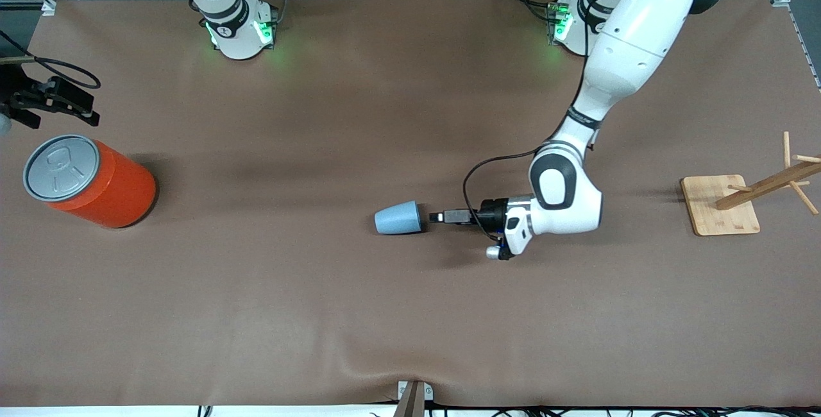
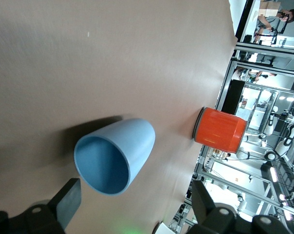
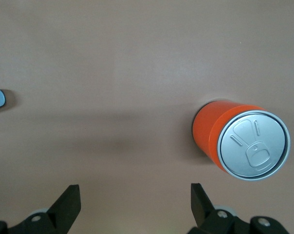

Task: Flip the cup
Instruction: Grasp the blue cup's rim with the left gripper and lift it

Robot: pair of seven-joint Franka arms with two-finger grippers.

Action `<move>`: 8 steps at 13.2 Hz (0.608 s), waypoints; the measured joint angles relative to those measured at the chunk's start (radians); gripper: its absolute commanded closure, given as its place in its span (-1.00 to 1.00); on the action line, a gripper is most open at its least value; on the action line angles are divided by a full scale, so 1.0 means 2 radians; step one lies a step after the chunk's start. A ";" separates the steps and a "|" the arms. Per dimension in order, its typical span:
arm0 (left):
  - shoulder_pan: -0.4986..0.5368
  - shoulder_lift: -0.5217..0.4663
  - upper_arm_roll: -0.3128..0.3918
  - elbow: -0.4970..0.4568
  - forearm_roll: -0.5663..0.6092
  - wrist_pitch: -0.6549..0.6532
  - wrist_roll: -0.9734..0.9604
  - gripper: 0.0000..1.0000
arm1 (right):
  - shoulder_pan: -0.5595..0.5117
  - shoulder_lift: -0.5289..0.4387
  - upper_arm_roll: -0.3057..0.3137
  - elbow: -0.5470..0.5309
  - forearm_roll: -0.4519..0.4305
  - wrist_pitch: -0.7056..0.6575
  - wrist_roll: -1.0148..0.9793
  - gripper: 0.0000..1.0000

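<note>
The cup point(image 1: 397, 218) is seen lying on its side on the brown table point(image 1: 321, 314), well away from the orange can point(image 1: 90, 181) toward the left arm's end. Only the left wrist view shows its mouth turned at the left gripper point(image 1: 436, 217), whose fingers are spread apart just beside the rim. The right gripper point(image 3: 135, 204) is caught by the front view and its own wrist view, spread open above the table near the can

One cup point(image 1: 397, 219), one orange can point(image 1: 90, 181), one wooden rack point(image 1: 744, 195).
</note>
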 measured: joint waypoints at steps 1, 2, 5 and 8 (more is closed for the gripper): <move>-0.007 0.006 0.000 -0.001 -0.012 0.005 0.001 -1.00 | 0.000 0.000 0.000 0.000 0.000 0.000 0.003 -1.00; -0.013 0.011 0.000 -0.003 -0.021 0.007 0.001 -1.00 | 0.000 0.000 0.000 0.000 0.000 0.000 0.006 -1.00; -0.021 0.019 0.000 -0.004 -0.045 0.008 0.001 -0.97 | 0.000 0.000 0.000 -0.003 0.000 0.000 0.009 -1.00; -0.039 0.020 0.000 -0.004 -0.082 0.023 0.004 -0.79 | 0.001 0.000 0.001 -0.003 0.002 -0.001 0.009 -1.00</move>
